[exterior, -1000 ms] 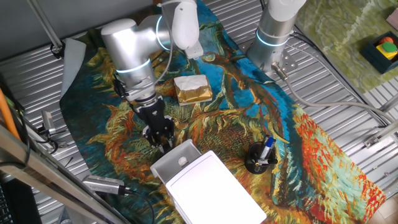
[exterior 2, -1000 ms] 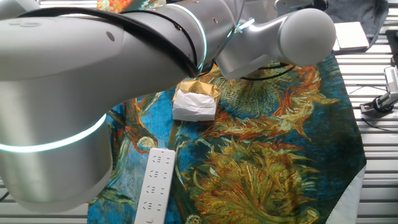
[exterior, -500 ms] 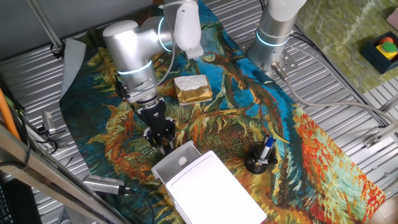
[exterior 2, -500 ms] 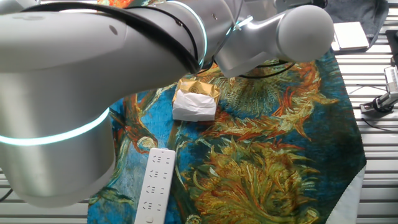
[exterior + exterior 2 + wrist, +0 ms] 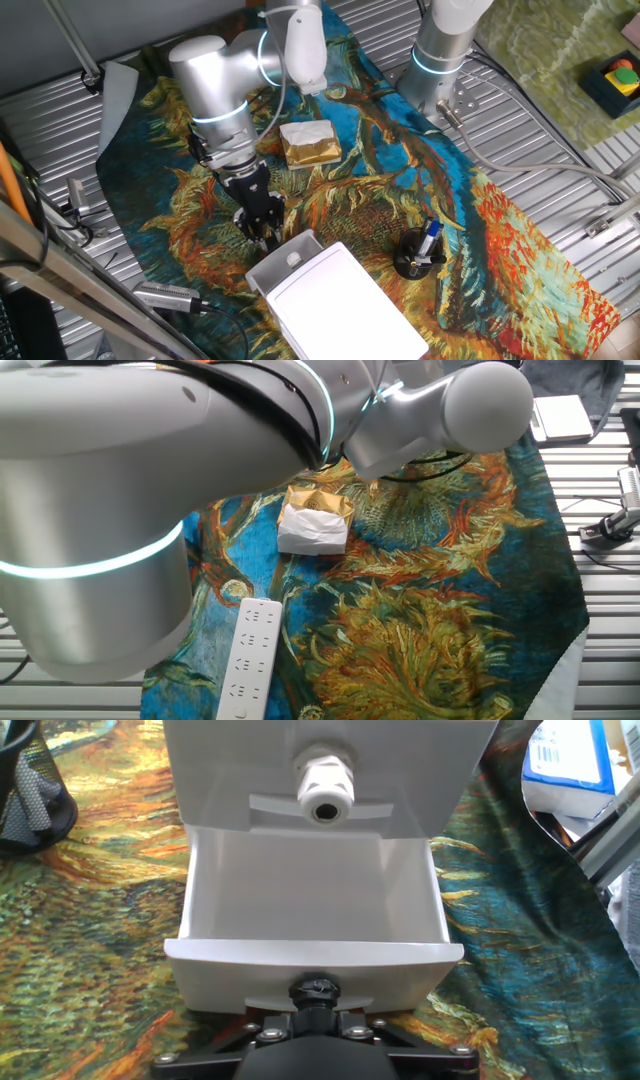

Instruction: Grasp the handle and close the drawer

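The white flat-topped box (image 5: 335, 300) stands at the front of the painted cloth. Its light-grey drawer (image 5: 272, 265) is pulled out toward my gripper (image 5: 263, 232). In the hand view the drawer's open tray (image 5: 310, 900) fills the middle, and its front wall touches my gripper (image 5: 315, 992). The fingers look closed together at that front wall. The drawer's handle is hidden between them. A second white knob (image 5: 325, 792) sits on the box face above the tray and also shows in the fixed view (image 5: 293, 260). In the other fixed view the arm hides the box and gripper.
A gold-and-white wrapped block (image 5: 310, 143) lies behind the gripper and shows in the other fixed view (image 5: 315, 520). A black mesh pen cup (image 5: 418, 255) stands right of the box. A white power strip lies on the cloth. A second arm's base (image 5: 440, 50) stands at the back.
My gripper and arm have shifted slightly toward the box, and the drawer front has moved in a little with them.
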Controlling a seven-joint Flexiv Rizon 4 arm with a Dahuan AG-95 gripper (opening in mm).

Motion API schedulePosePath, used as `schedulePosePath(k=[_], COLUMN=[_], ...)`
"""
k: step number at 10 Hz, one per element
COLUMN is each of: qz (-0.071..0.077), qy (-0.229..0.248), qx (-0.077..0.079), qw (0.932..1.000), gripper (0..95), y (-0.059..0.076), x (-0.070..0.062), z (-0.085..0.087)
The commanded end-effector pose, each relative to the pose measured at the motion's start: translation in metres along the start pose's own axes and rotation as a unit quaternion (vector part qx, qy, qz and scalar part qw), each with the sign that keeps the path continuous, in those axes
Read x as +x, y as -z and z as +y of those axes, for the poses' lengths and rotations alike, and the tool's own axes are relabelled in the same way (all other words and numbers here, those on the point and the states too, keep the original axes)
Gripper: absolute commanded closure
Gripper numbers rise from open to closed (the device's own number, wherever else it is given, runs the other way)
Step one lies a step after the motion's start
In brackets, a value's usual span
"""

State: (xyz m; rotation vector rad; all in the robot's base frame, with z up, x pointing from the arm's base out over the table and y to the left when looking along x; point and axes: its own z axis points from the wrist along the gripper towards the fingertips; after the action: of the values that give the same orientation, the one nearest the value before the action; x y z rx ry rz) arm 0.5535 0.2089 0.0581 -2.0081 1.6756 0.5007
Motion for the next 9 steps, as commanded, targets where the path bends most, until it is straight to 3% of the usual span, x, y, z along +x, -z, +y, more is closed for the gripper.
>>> schedulePosePath(k=[1,9], qz=[0.0,0.002], qy=[0.0,-0.007], qx=[0.0,0.003], qw=[1.0,1.0], gripper=[95.0,95.0], y=[0.0002,-0.005], x=[-0.0011,-0.0089], z=[-0.0006,0.0006])
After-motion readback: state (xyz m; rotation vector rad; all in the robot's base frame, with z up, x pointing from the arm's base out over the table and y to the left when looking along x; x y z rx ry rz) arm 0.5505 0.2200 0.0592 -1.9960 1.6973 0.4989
